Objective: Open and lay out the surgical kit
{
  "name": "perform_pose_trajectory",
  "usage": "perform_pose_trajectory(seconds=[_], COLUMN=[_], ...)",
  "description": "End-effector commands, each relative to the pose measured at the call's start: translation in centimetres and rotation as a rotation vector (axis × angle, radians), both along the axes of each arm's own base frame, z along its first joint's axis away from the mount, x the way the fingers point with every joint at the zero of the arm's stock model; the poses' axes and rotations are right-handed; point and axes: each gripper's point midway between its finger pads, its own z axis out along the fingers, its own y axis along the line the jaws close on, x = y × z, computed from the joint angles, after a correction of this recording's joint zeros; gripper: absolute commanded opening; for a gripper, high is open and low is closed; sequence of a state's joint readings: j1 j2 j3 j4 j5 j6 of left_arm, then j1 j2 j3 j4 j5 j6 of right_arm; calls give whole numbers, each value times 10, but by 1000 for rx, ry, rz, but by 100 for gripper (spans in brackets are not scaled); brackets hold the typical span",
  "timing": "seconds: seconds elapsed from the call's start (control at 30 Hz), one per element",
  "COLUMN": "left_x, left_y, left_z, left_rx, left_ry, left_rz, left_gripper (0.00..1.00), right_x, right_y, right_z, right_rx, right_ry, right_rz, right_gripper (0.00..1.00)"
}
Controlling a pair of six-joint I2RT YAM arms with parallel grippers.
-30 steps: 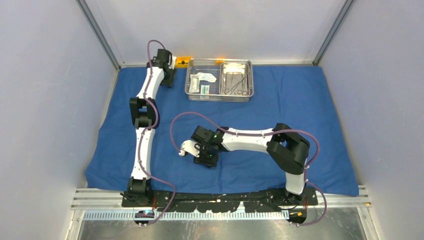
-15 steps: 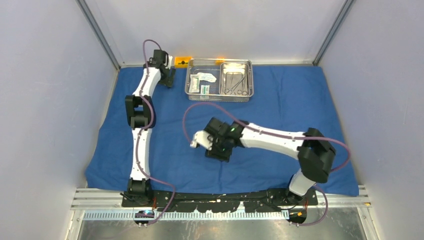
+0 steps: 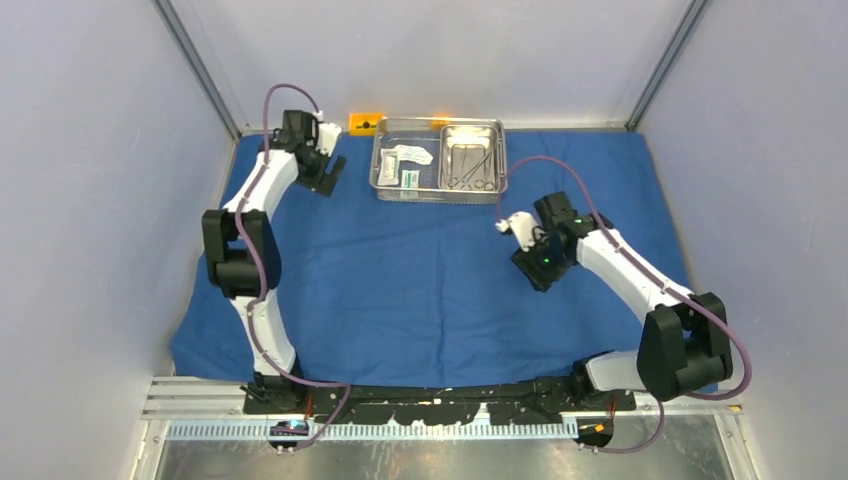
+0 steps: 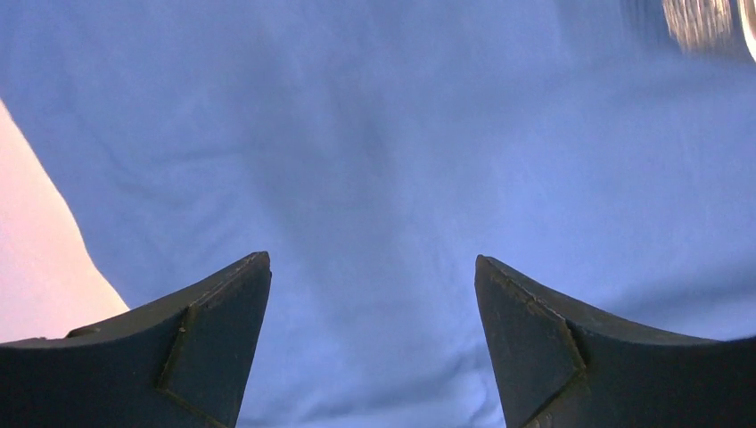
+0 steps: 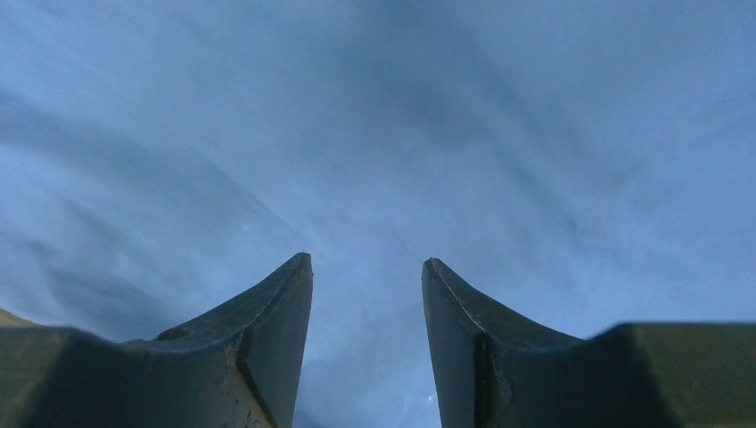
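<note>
- The blue cloth wrap [image 3: 430, 290] lies spread flat over the table, so the unwrapping looks done and the laying-out not yet begun.
- The steel mesh basket [image 3: 440, 199] sits at the far edge of the cloth. The white-green packets [image 3: 405, 160] are in its left half and the solid tray [image 3: 443, 160] in its right, holding the scissors and forceps [image 3: 470, 170].
- The left gripper [image 4: 373, 263] hovers over bare cloth just left of the basket, fingers spread wide and empty.
- The right gripper [image 5: 367, 267] hangs over cloth near the basket's right corner, fingers parted and holding nothing.
- Judged best: approach from above, pinch the tray's rim, and lift it level so the instruments do not slide.
- Fingertips should stay off the cloth to avoid rucking it.
</note>
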State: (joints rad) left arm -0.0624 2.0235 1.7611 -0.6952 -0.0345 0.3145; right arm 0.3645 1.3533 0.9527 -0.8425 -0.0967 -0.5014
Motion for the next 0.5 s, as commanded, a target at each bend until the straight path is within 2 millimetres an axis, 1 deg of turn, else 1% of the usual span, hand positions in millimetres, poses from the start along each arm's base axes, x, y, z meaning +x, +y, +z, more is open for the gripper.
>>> perform_pose_trajectory(seconds=[0.0,0.03,0.1,0.17,0.27,0.33,0.4,0.47], left_x=[-43,-58,-89,-118,-157,-177,-193,-208], left_y=[13,17,41,57,74,83,90,97], left_z=[-4,-9,-17,-25,-36,-40,-43,-51], left_rx=[28,20,8,-2,6,26,46,69], left_ry=[42,75,138,195,260,285,292,315], left_rz=[-142,-160,-152,-149,-163,-177,-182,-194], left_gripper=[87,87,87,87,87,87,87,87], right_x=[-13,-15,-21,-26,-34,-43,-53,-63], right_y=[-44,-50,-60,-69,-83,-89,-94,-98], right_z=[-8,-11,-18,-26,-39,-47,-53,-59], right_rx=[-28,-35,-47,-65,-96,-106,-121,-142], right_ry=[27,35,58,80,119,151,174,201], right_rz=[-39,-48,-62,-64,-63,-56,-37,-11], right_gripper=[53,53,52,52,52,52,52,51])
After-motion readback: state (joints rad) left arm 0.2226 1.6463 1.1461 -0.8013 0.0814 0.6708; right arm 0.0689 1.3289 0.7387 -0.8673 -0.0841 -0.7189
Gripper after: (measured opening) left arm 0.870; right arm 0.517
